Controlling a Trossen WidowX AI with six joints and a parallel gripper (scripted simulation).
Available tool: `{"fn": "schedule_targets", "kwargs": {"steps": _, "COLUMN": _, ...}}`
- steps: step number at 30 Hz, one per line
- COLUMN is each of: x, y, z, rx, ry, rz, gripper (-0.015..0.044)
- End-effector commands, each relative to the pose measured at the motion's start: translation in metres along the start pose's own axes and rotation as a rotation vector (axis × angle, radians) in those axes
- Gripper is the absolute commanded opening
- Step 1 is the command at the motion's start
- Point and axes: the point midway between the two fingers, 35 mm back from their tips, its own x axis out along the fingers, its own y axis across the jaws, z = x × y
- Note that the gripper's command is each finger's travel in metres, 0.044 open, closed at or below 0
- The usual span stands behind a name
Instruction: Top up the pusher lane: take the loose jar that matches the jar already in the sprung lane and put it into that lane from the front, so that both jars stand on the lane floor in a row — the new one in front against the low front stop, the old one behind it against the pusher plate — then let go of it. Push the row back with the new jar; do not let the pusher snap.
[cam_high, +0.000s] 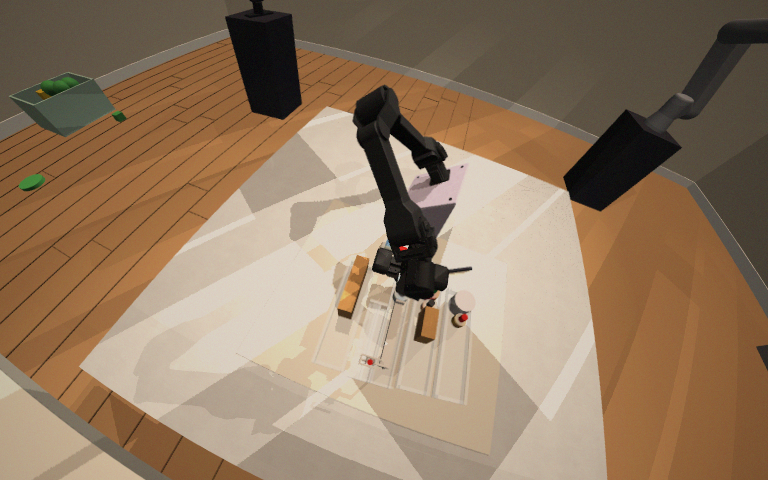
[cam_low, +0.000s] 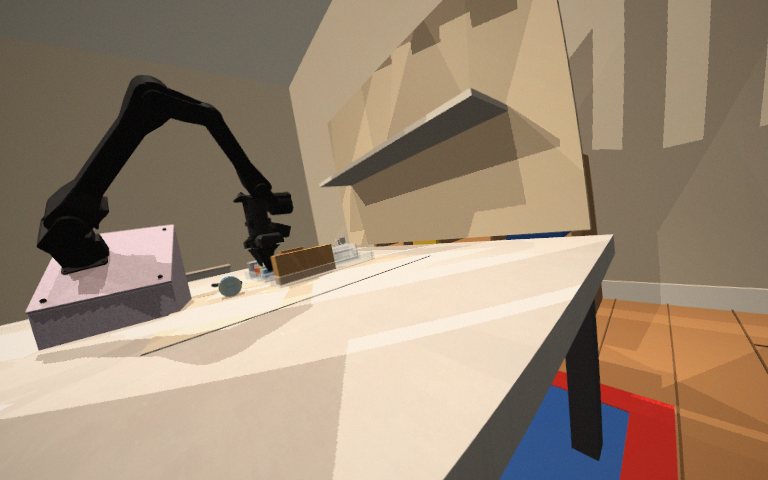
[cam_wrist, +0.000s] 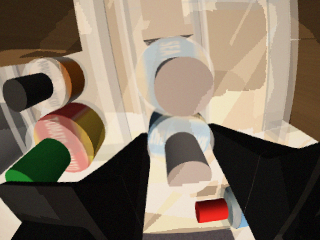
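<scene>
My gripper (cam_wrist: 177, 134) (cam_low: 267, 267) is shut on a clear jar with a pale blue label and grey lid (cam_wrist: 188, 159). It holds this jar at the front end of the sprung lane; whether its base touches the floor is hidden. A second pale-blue-labelled jar (cam_wrist: 175, 54) with a broad grey-pink lid stands directly behind it in the lane, close against or touching it. The dark edge of the pusher plate (cam_wrist: 167, 38) shows behind that jar. In the top view the wrist hides most of both jars. The low front stop cannot be made out.
A black-capped jar (cam_wrist: 67, 82) and a green-capped jar (cam_wrist: 70, 135) stand left in the wrist view. A red-capped jar (cam_wrist: 212, 210) is by the right finger. Orange blocks (cam_high: 353, 287) (cam_high: 428, 324) flank the clear lanes. A wide-lidded jar (cam_high: 464, 301) and another red-capped jar (cam_high: 461, 320) stand right.
</scene>
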Motion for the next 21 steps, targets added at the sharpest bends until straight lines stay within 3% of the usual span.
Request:
{"fn": "schedule_targets", "kwargs": {"steps": 1, "x": 0.0, "y": 0.0001, "z": -0.0011, "rx": 0.002, "ry": 0.001, "rz": -0.003, "gripper": 0.0}}
{"fn": "schedule_targets", "kwargs": {"steps": 8, "x": 0.0, "y": 0.0001, "z": -0.0011, "rx": 0.002, "ry": 0.001, "rz": -0.003, "gripper": 0.0}}
{"fn": "schedule_targets", "kwargs": {"steps": 19, "x": 0.0, "y": 0.0001, "z": -0.0001, "rx": 0.002, "ry": 0.001, "rz": -0.003, "gripper": 0.0289}}
{"fn": "schedule_targets", "kwargs": {"steps": 21, "x": 0.0, "y": 0.0001, "z": -0.0001, "rx": 0.002, "ry": 0.001, "rz": -0.003, "gripper": 0.029}}
